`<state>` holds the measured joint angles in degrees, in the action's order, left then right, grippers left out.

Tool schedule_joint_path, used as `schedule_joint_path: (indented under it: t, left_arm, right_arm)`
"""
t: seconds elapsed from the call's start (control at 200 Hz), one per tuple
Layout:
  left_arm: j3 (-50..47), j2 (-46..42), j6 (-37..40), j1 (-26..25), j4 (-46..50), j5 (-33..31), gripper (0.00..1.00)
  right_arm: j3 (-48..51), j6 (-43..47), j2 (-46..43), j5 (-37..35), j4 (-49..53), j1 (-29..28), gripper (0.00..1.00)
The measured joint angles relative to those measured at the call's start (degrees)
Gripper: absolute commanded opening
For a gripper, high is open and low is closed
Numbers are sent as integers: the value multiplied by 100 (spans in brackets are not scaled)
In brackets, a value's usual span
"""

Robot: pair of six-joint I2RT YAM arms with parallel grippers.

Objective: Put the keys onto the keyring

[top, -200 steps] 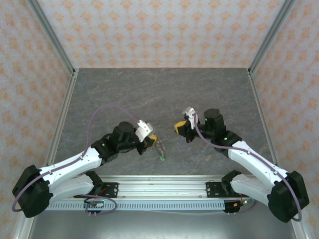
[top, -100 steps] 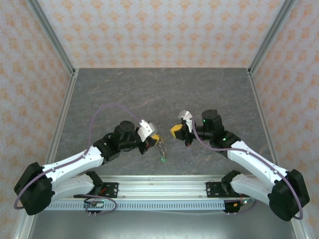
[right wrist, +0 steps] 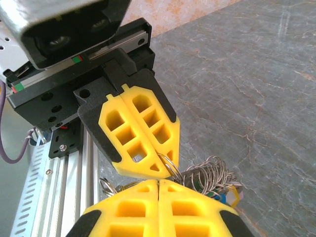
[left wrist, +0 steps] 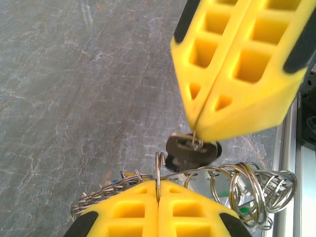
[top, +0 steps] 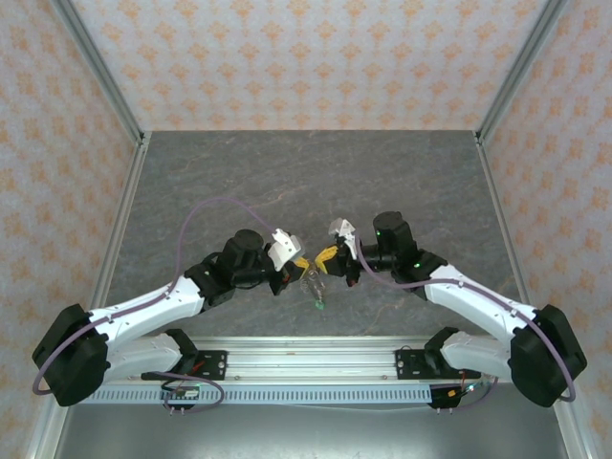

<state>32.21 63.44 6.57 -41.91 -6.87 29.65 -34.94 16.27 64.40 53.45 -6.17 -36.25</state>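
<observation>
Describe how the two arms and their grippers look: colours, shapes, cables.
Both arms are white shells with black joints. A thin purple cable runs along the left arm and the right arm. The left gripper and right gripper have yellow fingers with square hollow pockets and black edges.

Dark key (left wrist: 191,150) between yellow fingers (left wrist: 237,64)

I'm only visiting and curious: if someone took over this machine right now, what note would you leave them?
Left gripper: fingers shut on a wire loop of the keyring.
Right gripper: fingers shut on a small ring carrying the dark key.
They meet tip to tip near the table's middle; a green key shows just below.
Done: both parts gripped.
To do: thread the dark key on; the other keys' status is unclear.
</observation>
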Motion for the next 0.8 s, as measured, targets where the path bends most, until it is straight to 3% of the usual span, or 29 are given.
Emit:
schedule_joint_path:
  t: [0.801]
  left_arm:
    - [0, 35, 251, -48, -26, 2, 0]
  right_arm:
    - [-17, -168, 284, 208, -544, -94, 0]
